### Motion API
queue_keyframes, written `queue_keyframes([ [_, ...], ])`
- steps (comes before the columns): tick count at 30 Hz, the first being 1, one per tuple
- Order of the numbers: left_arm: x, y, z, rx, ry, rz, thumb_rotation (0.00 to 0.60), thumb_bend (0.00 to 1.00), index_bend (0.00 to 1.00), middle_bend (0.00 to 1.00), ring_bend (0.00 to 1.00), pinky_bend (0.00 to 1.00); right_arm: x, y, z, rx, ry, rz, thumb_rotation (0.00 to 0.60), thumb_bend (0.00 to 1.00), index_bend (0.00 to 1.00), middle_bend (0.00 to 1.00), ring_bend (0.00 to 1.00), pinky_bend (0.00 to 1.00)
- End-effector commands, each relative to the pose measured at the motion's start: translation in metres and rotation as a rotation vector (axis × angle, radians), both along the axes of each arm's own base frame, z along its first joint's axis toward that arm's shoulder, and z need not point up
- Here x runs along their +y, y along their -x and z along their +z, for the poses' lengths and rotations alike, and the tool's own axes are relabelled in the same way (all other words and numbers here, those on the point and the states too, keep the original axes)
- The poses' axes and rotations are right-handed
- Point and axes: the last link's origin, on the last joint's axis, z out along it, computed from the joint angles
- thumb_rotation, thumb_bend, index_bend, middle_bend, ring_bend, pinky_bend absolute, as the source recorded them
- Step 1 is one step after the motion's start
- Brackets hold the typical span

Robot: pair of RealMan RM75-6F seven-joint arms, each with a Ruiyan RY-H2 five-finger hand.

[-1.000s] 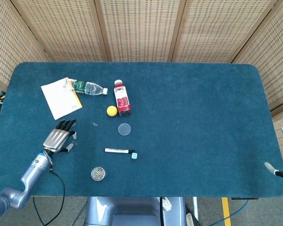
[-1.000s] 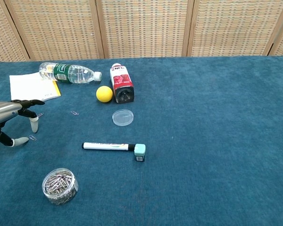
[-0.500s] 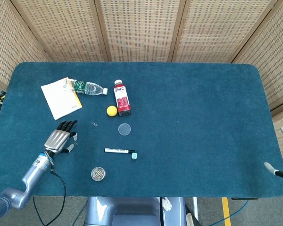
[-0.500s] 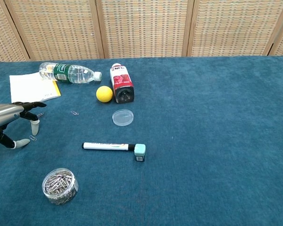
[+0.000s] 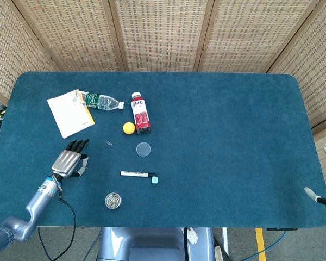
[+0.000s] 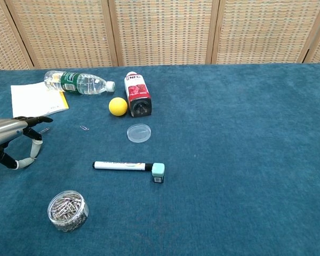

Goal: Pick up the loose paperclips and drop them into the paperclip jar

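My left hand [image 5: 69, 161] [image 6: 9, 140] is low over the table's front left. Its thumb and a fingertip [image 6: 34, 150] meet at the cloth on a loose paperclip, which the tips hide. A second paperclip [image 6: 44, 129] lies just beyond the hand. A third paperclip [image 6: 84, 128] [image 5: 108, 143] lies further right. The clear paperclip jar [image 6: 68, 210] [image 5: 113, 200] stands open near the front edge, holding several clips. Its round lid [image 6: 138, 132] [image 5: 143, 149] lies flat near the middle. Only spread fingertips of my right hand [image 5: 325, 175] show, past the table's right edge, with nothing in them.
A marker [image 6: 122, 166] with a black cap lies between jar and lid. Behind stand a yellow ball [image 6: 117, 106], a red juice bottle [image 6: 137, 94] on its side, a water bottle [image 6: 77, 82] on its side and a white booklet [image 6: 34, 98].
The left hand's thumb and fingertip have drawn together over the paperclip that lay between them; that clip no longer shows. The right hand has not moved.
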Motion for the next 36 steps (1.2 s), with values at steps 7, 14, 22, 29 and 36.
queue_keyframes([
  [7,0.000,-0.005,0.004,-0.026,-0.010,-0.012,0.600,0.50,0.65,0.00,0.00,0.00,0.000,0.000,0.000,-0.001,0.001,0.000,0.600,0.00,0.04,0.00,0.00,0.00],
  [14,-0.006,-0.023,0.019,-0.080,-0.026,-0.082,0.600,0.50,0.66,0.00,0.00,0.00,0.000,0.000,0.001,-0.004,0.002,0.001,0.600,0.00,0.04,0.00,0.00,0.00],
  [22,-0.052,-0.062,0.023,-0.109,0.075,-0.269,0.600,0.50,0.66,0.00,0.00,0.00,0.001,0.000,0.002,-0.009,0.004,0.002,0.600,0.00,0.04,0.00,0.00,0.00],
  [29,-0.090,-0.077,0.015,-0.091,0.171,-0.366,0.600,0.50,0.66,0.00,0.00,0.00,0.001,0.001,0.003,-0.014,0.007,0.002,0.600,0.00,0.04,0.00,0.00,0.00],
  [36,-0.104,-0.080,0.007,-0.076,0.233,-0.380,0.600,0.50,0.66,0.00,0.00,0.00,0.001,0.001,0.005,-0.017,0.010,0.002,0.600,0.00,0.04,0.00,0.00,0.00],
])
